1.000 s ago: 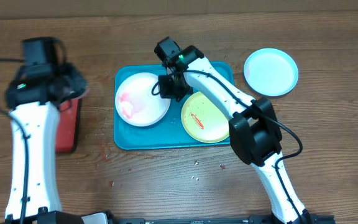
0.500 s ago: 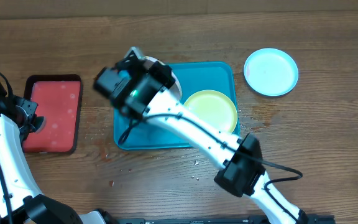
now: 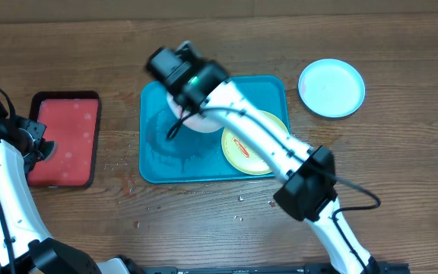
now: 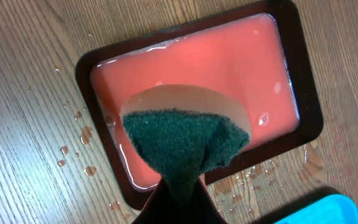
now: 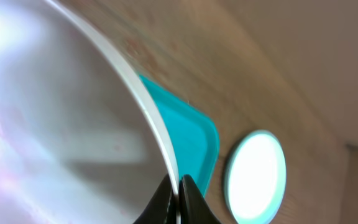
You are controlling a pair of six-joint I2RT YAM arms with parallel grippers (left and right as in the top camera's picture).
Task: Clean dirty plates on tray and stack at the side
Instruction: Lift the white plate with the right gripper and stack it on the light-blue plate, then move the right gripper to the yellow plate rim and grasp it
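Now the right gripper [image 5: 178,188] is clamped on the rim of the white plate [image 5: 61,124], its two fingers pinching the edge; seen from overhead, that plate [image 3: 198,122] sits under the arm over the left half of the teal tray [image 3: 162,156], mostly hidden, and whether it touches the tray floor I cannot tell. Faint pinkish marks show on the plate's surface in the right wrist view; the tray's bare left part looks wet. The yellow-green plate [image 3: 253,144] lies flat in the tray's right half, a red smear across its middle; the pale blue plate [image 3: 331,88] rests on the table [image 3: 204,228] just beyond the tray's right far corner, apart from it. The left gripper [image 4: 182,185] is closed on a dark green sponge [image 4: 185,140], held above the red tray [image 4: 309,106], which holds pinkish liquid; droplets [image 4: 82,134] dot the wood beside it.
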